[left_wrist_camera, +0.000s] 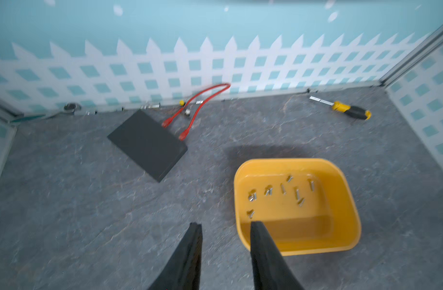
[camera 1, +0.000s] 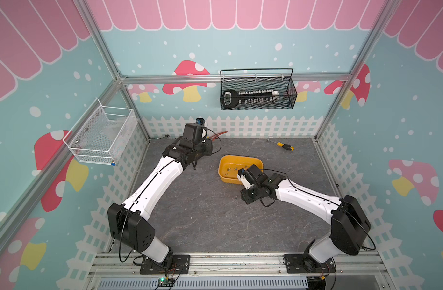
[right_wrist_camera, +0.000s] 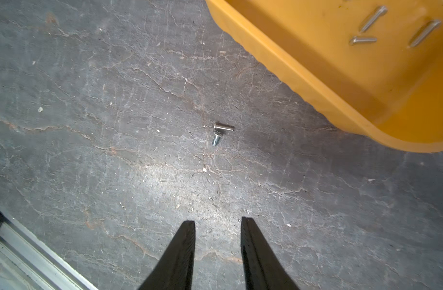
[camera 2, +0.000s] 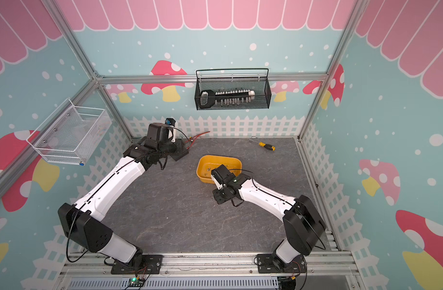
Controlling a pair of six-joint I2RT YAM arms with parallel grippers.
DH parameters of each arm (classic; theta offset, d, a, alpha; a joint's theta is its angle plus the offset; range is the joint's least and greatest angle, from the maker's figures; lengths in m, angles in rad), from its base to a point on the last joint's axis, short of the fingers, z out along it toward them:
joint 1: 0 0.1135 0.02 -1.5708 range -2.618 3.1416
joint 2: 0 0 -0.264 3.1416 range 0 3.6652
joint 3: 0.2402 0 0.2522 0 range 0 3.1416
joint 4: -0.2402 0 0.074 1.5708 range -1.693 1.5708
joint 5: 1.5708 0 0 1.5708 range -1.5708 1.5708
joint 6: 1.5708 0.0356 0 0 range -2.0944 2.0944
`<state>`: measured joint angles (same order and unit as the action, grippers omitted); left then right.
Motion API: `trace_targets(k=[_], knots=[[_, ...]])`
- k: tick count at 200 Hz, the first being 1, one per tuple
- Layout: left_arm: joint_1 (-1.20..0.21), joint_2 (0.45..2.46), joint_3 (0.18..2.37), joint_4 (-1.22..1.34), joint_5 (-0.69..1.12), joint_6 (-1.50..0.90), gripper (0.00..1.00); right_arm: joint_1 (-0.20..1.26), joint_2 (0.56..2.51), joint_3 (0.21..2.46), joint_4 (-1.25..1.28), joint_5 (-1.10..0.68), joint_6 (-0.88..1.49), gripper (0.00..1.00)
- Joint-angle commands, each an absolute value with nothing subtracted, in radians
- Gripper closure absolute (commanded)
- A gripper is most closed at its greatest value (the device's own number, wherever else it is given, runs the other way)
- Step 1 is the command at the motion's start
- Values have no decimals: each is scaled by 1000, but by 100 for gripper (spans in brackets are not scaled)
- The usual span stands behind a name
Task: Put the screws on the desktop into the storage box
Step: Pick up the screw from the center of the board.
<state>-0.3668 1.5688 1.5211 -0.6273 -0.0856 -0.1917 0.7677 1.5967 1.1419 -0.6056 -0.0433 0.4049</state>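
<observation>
where the right arm (camera 1: 303, 195) bends in from the near right corner, both top views show its wrist overlapping the near rim of the storage box (camera 1: 224, 177). this yellow tub sits on the desktop (camera 1: 203, 226) right of centre, apart from every wall. loose screws (camera 1: 236, 197) lie on the stone just beside that wrist, outside the tub's near side. the left arm (camera 1: 155, 180) stretches toward the far left corner, its fingers hidden under the wrist. between the two arms the near middle of the desktop lies bare and wide. a screwdriver (camera 1: 282, 145) rests near the far edge. a black wire basket (camera 1: 258, 93) hangs on the back wall and a white wire basket (camera 1: 102, 138) on the left wall, both above the surface.

from the left wrist, blurred, the left gripper (left_wrist_camera: 226, 223) shows its jaws a moderate gap apart with nothing between them. one fingertip overlaps the tub's near corner in the picture; whether it touches i cannot tell. stored screws (left_wrist_camera: 282, 192), about eight, lie scattered on the tub floor. a black flat slab (left_wrist_camera: 147, 144) and a red cable (left_wrist_camera: 198, 105) sit by the far fence edge, well apart from the tub.

from the right wrist, the right gripper (right_wrist_camera: 218, 220) is likewise parted and empty, over bare stone. the loose screws, two of them, lie touching at their heads ahead of the fingertips, clear of the tub's curved outer wall. an aluminium rail (right_wrist_camera: 19, 261) marks the desktop's edge.
</observation>
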Motion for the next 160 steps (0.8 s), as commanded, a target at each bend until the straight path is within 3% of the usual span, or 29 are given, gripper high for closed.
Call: trace_targets(k=[1, 53, 160], knots=[[-332, 1543, 1434, -602, -47, -210, 64, 780, 1673, 1159, -561, -85, 428, 63], [-265, 1507, 1304, -534, -3, -225, 62, 804, 1820, 1228, -546, -87, 428, 63], [-248, 1508, 1269, -518, 14, -216, 61, 805, 1956, 1326, -599, 2, 432, 62]])
